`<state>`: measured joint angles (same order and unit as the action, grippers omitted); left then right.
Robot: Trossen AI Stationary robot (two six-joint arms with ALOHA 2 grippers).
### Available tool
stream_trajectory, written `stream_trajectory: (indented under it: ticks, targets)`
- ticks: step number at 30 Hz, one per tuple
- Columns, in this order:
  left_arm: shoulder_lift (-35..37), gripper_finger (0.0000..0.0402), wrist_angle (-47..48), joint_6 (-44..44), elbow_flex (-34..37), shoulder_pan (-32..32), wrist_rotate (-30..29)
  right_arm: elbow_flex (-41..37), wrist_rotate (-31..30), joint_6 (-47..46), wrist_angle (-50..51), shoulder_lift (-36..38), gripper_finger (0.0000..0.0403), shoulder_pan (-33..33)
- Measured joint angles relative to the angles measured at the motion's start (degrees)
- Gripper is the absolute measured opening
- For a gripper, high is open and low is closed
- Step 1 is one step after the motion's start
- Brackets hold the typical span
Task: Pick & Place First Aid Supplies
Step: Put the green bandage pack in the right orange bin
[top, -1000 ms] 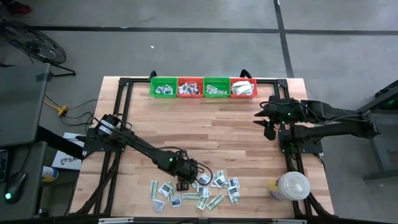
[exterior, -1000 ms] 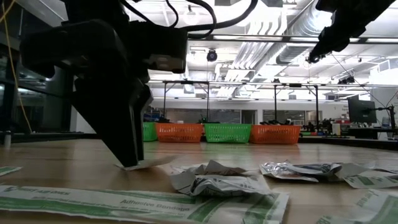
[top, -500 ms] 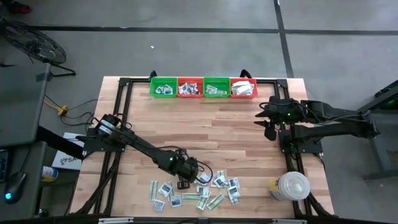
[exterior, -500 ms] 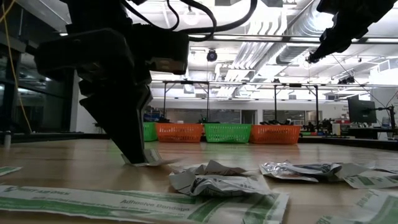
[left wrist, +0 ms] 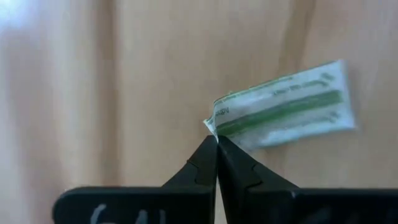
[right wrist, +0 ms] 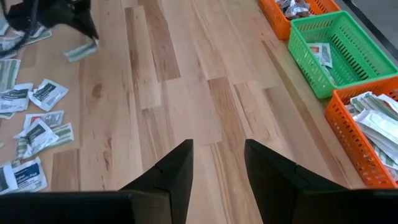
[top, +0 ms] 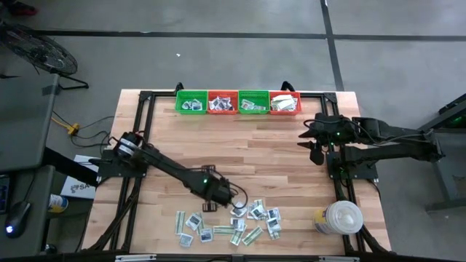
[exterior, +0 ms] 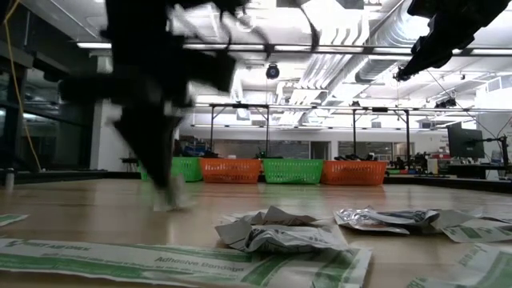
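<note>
Left claw (left wrist: 216,142) pinched tight on one corner of a pale-green strip packet (left wrist: 283,107), just above the counter (top: 240,145), beside the scattered packets (top: 233,224). Right claw (right wrist: 217,163) parted, empty, near the baskets (top: 238,102).

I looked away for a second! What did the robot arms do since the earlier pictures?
The left gripper snapped shut on the corner of a pale-green strip packet and lifted it off the pile of packets, pulling back a little toward the table's middle. The right gripper stayed open and parked near the baskets. The white container didn't move.
</note>
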<state>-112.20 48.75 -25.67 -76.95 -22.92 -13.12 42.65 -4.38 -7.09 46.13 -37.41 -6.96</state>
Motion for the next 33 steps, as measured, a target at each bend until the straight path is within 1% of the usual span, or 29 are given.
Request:
stream_trajectory:
  ticks: [3,6,13,18,20,22,26,29,33]
  targets:
    - [1.46,0.0000,5.00,3.06,-3.35,1.00,-1.55,0.00,0.20,0.00,-0.02,0.00,0.0137,0.00]
    - [1.96,0.0000,6.55,6.10,-6.19,2.42,-3.46,0.00,0.18,0.00,-0.12,-0.02,0.0137,0.00]
    - [2.91,0.0000,11.13,10.85,-15.27,6.22,-11.75,0.00,0.27,-0.24,-1.54,-0.07,0.0137,0.00]
    - [2.95,0.0000,10.43,15.23,-22.08,9.37,-19.18,0.00,2.08,-0.79,-6.62,-0.09,0.0137,0.00]
    - [2.95,0.0000,8.00,17.33,-24.38,10.76,-22.22,0.00,2.43,-0.63,-9.08,-0.11,0.0137,0.00]
    - [2.97,0.0000,5.11,20.24,-26.67,12.33,-23.89,0.00,2.38,-0.56,-11.41,-0.13,0.0137,0.00]
    - [2.97,0.0000,-3.04,27.40,-29.94,15.30,-23.80,0.00,1.21,-0.27,-16.03,-0.13,0.0137,0.00]
    - [2.99,0.0000,-11.49,33.25,-30.34,17.01,-23.48,0.00,0.12,0.54,-18.90,-0.13,0.0137,0.00]
    - [2.99,0.0000,-18.94,38.39,-30.32,18.73,-21.54,0.02,-2.52,0.68,-21.33,-0.13,0.0138,0.00]
